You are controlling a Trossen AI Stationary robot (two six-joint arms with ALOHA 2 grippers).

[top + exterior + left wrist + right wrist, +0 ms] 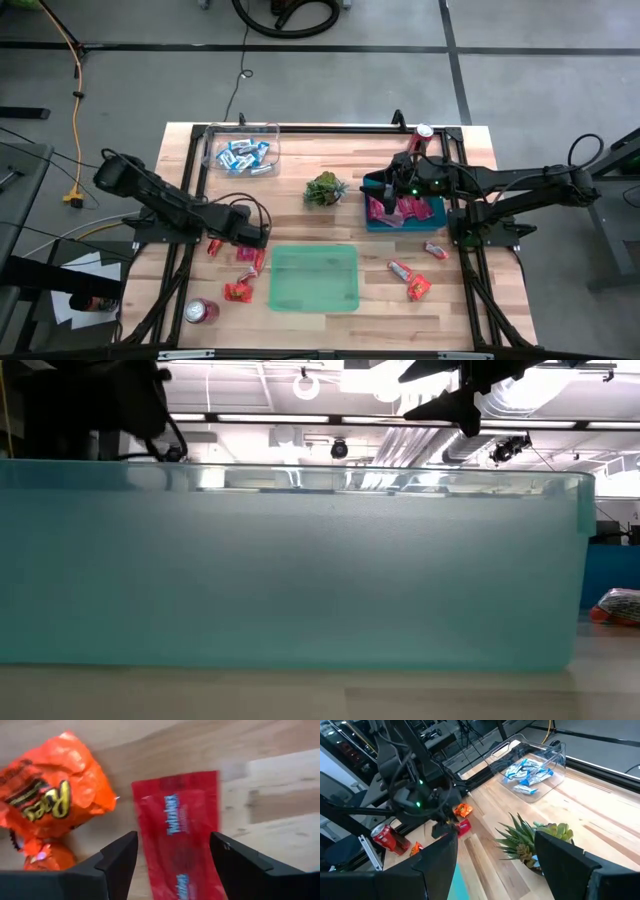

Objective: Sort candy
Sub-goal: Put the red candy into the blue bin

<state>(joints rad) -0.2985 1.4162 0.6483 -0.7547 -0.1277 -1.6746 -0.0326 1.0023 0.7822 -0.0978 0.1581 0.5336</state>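
A translucent teal bin (300,570) blocks nearly everything, possibly candy (620,605) beside.

blue-and-white wrapped candies (244,155): heaped, upper left | pink-wrapped candies (400,210): piled, centre right | red and orange wrapped candies (240,291): scattered flat, lower left and lower right

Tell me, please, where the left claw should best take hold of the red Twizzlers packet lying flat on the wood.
Probably across its narrow width, mid-length, coming straight down: the Twizzlers packet lies flat, long and thin, between the open fingers of the left claw. The orange Reese's wrapper sits close beside, so stay centred.
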